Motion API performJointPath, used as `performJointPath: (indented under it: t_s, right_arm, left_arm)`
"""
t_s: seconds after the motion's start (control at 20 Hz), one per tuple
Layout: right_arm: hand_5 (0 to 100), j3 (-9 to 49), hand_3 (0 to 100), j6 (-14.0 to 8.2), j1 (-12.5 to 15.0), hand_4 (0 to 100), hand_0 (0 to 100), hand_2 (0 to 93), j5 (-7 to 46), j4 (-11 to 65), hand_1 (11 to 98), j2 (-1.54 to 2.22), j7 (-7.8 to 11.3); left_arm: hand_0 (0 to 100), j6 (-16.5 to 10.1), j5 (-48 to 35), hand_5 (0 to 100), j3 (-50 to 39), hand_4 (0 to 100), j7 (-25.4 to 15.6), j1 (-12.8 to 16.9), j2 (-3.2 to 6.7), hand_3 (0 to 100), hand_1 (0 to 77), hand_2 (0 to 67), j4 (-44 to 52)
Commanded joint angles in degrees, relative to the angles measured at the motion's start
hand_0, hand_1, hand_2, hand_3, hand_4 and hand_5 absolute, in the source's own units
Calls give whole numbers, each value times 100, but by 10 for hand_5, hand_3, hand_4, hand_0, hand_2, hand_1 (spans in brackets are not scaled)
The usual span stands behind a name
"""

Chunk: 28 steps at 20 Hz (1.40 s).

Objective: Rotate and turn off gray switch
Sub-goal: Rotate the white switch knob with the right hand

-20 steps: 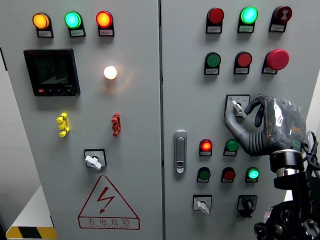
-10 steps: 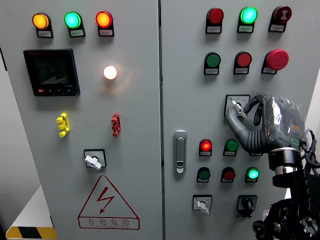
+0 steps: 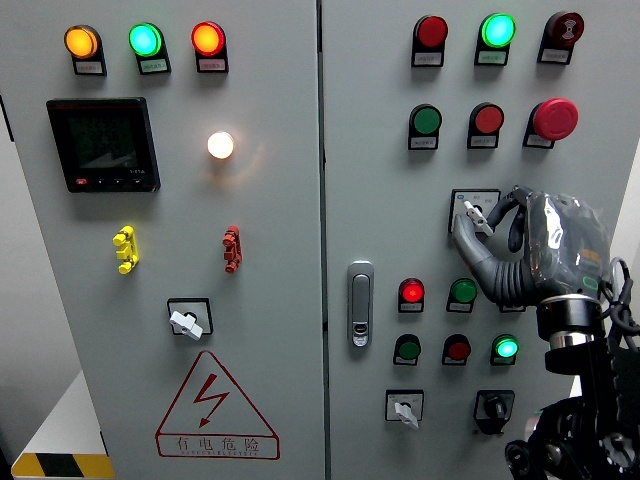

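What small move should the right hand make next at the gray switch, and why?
Probably a small wrist twist to turn the knob. The right hand is already at the gray switch, its fingers curled around the white lever, which sits tilted. Whether the grip is firm cannot be seen, so the turn should be slow.
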<state>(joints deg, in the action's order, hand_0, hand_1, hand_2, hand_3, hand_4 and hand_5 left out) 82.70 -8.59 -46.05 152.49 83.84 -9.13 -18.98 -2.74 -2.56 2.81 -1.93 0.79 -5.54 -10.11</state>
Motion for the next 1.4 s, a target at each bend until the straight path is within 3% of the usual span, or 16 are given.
performJointPath:
  t_s: [0.0, 0.3, 1.15, 1.35]
  right_arm:
    - [1000, 0, 991, -2, 0, 1000, 345, 723, 0, 1, 363, -1, 0]
    - [1000, 0, 1000, -2, 0, 1000, 430, 756, 0, 1, 353, -1, 0]
    - [1000, 0, 1000, -2, -9, 1000, 490, 803, 0, 27, 372, -1, -27]
    - [1000, 0, 1000, -2, -9, 1000, 610, 811, 0, 27, 408, -1, -27]
  left_arm:
    - [0, 2, 1, 128, 0, 129, 0, 0, 0, 212, 0, 104, 0]
    - [0, -7, 1, 128, 0, 129, 0, 0, 0, 212, 0, 104, 0]
    - [0, -7, -7, 128, 0, 129, 0, 0, 0, 212, 0, 105, 0]
    - [0, 2, -7, 128, 0, 129, 0, 0, 0, 213, 0, 104, 0]
